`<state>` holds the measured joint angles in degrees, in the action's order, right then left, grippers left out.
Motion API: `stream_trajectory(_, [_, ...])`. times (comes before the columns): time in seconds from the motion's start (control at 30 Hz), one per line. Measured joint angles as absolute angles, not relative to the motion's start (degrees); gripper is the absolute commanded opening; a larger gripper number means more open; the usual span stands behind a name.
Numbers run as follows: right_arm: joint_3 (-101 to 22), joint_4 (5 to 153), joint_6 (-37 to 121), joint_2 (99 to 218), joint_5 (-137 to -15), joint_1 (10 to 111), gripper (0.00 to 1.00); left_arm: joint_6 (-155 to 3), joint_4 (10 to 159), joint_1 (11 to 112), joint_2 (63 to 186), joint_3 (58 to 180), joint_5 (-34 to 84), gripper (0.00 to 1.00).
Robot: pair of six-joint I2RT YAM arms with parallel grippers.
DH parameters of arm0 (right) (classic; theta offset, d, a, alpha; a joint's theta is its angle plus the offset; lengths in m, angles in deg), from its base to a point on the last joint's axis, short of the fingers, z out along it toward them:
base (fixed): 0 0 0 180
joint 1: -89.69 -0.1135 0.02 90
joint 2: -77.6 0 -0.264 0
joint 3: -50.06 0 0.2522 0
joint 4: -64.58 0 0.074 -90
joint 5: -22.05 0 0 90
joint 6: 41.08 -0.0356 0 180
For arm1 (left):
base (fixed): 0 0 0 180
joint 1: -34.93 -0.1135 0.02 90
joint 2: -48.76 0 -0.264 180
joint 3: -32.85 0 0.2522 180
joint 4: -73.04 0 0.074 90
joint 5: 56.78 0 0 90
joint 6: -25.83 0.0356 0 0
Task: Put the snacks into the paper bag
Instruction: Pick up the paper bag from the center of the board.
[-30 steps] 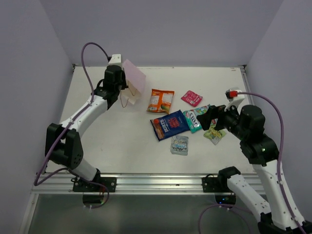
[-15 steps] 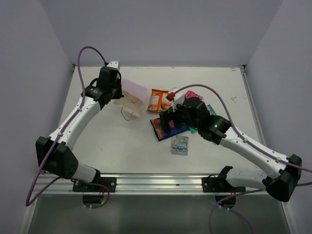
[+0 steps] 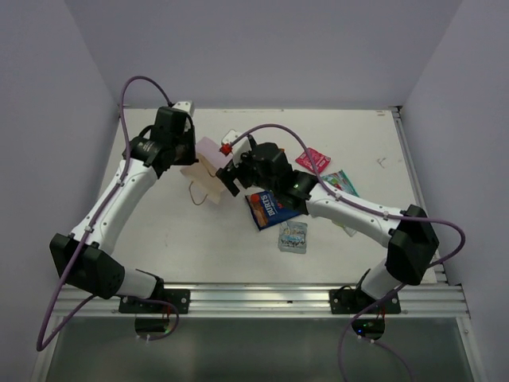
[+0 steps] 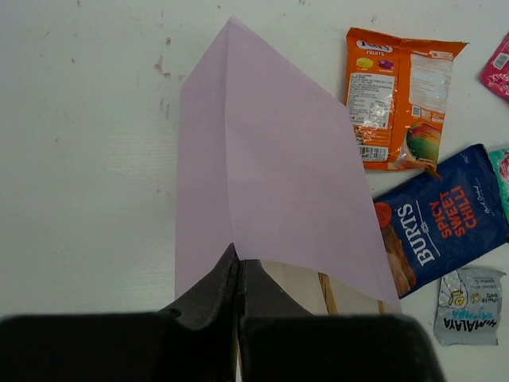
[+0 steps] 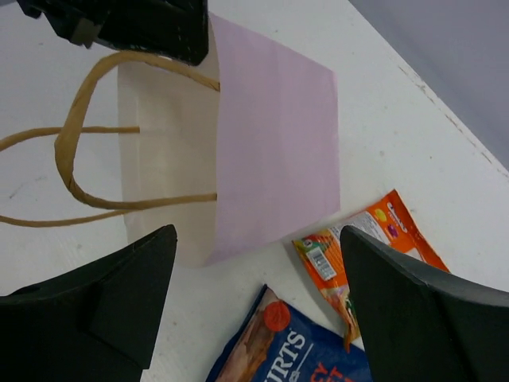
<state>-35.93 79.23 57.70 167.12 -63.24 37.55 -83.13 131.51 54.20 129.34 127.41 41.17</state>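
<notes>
Currently on the white worktop (image 3: 199, 247): one pale pink paper bag (image 3: 208, 153), far-left of centre, tipped so that its cream inside and tan string handles (image 5: 75, 163) show in the right wrist view. Left fingers (image 4: 215, 294): pressed together, pinching the edge of the bag at its mouth. Right fingers (image 5: 119, 306): spread wide, nothing between them, poised just above the bag's corner and apart from every packet. Snacks, all flat on the worktop and outside the bag: orange packet (image 4: 402, 99), just beside the bag's right edge, hidden beneath the right arm in the top view; dark blue packet (image 3: 269, 208) with red logo, marked "Burts", near the bag's mouth corner and just in front of the orange one; silver-grey packet (image 3: 293, 236), just beside the blue packet on its near side; pink-red packet (image 3: 312, 161), farther back and to the right; teal-green packet (image 3: 340, 181), right of the blue one, partly covered by the right arm.
</notes>
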Motion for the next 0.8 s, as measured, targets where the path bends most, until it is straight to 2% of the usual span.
stream_trajectory(0.3, [-40.32,76.65,58.86,173.13,-66.45,36.11,0.77,-83.06,133.46,54.2,129.34,129.31,39.97,0.0])
stream_trajectory(0.53, [-41.77,75.58,59.1,177.61,-65.9,35.95,0.51,-82.82,134.64,54.2,129.34,129.55,39.0,0.0])
stream_trajectory(0.57, [-41.92,75.49,59.16,178.31,-65.68,35.95,0.4,-82.69,134.66,54.2,129.34,129.57,38.92,0.0])
stream_trajectory(0.67, [-42.46,74.97,59.21,179.93,-64.5,35.95,0.24,-82.56,134.79,54.2,129.34,129.66,38.81,0.0])
stream_trajectory(0.7, [-42.46,74.75,59.05,180.1,-64.15,35.95,0.15,-82.52,134.81,54.2,129.31,129.66,38.81,0.0])
stream_trajectory(0.8, [-42.46,73.7,58.36,180.1,-62.78,35.95,0.06,-82.39,134.9,54.2,129.31,129.66,38.96,0.0])
